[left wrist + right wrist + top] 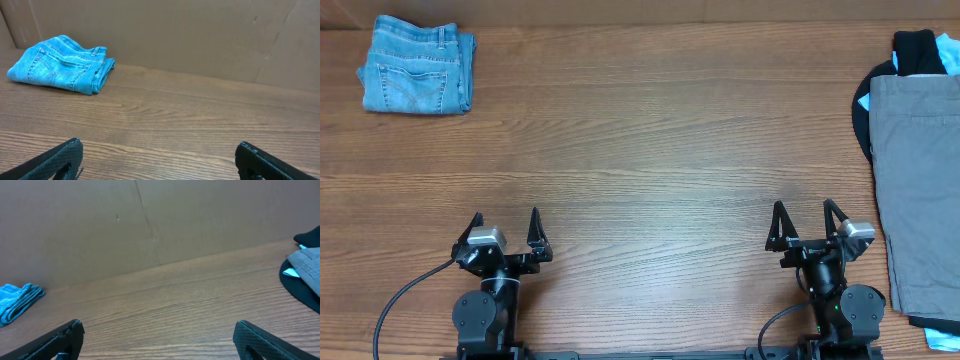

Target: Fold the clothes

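A folded pair of light blue jeans (417, 66) lies at the far left corner of the wooden table; it also shows in the left wrist view (62, 63) and small in the right wrist view (19, 301). A pile of unfolded clothes lies along the right edge: grey trousers (917, 190) on top of black (917, 48) and light blue garments. The grey and black pieces show in the right wrist view (305, 265). My left gripper (505, 222) is open and empty near the front edge. My right gripper (807, 213) is open and empty, just left of the pile.
The wooden table (650, 150) spans the view. A brown cardboard wall (200, 35) stands behind the table's far edge. Cables run from both arm bases at the front edge.
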`<move>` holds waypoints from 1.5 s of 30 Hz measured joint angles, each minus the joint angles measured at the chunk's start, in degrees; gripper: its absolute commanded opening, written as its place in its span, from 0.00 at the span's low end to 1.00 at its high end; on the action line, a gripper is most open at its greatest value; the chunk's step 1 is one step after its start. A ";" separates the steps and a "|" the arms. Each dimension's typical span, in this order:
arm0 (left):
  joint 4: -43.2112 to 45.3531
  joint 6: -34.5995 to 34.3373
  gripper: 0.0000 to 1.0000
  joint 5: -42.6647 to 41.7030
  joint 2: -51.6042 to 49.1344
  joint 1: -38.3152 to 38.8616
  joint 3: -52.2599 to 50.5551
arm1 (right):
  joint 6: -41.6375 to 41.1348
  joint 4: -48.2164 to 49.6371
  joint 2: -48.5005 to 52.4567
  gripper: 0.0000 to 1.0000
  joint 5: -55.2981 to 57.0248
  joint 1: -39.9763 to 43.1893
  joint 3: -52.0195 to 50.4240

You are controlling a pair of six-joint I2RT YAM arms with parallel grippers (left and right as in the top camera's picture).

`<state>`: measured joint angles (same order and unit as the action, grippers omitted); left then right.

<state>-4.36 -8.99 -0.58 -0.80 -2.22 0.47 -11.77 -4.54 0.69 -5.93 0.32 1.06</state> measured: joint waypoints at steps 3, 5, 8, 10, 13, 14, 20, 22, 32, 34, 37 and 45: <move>0.00 0.00 1.00 0.00 0.00 0.00 0.00 | -0.02 0.02 0.00 1.00 0.00 0.00 0.00; 0.00 0.00 1.00 0.00 0.00 0.00 0.00 | -0.02 -0.02 0.00 1.00 0.02 0.00 0.00; 0.00 0.00 1.00 0.00 0.00 0.00 0.00 | 0.00 0.00 0.00 1.00 0.02 0.00 0.00; 0.00 0.00 1.00 0.02 0.00 0.00 0.00 | 0.02 0.00 0.00 1.00 0.02 0.00 0.00; 0.00 0.00 1.00 0.00 0.00 0.00 0.00 | -0.02 0.02 0.00 1.00 0.00 0.00 0.00; 0.00 0.00 1.00 0.00 0.00 0.00 0.00 | -0.02 0.02 0.00 1.00 -0.04 0.00 0.00; 0.00 0.00 1.00 0.00 0.00 0.00 0.00 | -1.73 0.09 0.00 1.00 -1.44 0.00 0.00; 0.00 0.00 1.00 0.00 0.00 0.00 0.00 | -4.17 0.13 0.00 1.00 -2.03 0.00 0.00; 0.00 0.00 1.00 0.00 0.00 0.00 0.00 | -26.77 0.24 0.00 1.00 -3.26 -0.04 0.00; 0.00 0.00 1.00 0.00 0.00 0.00 0.00 | -29.73 0.55 0.00 1.00 -4.04 -0.04 0.00; 0.00 0.00 1.00 0.00 0.00 0.00 0.00 | -32.72 1.05 0.00 1.00 -6.56 -0.02 0.00; 0.00 0.00 1.00 0.02 0.00 0.00 0.00 | -28.37 9.92 0.00 1.00 -12.72 -0.02 0.20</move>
<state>-4.36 -8.99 -0.56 -0.80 -2.22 0.47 -40.14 5.39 0.69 -18.65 0.30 1.26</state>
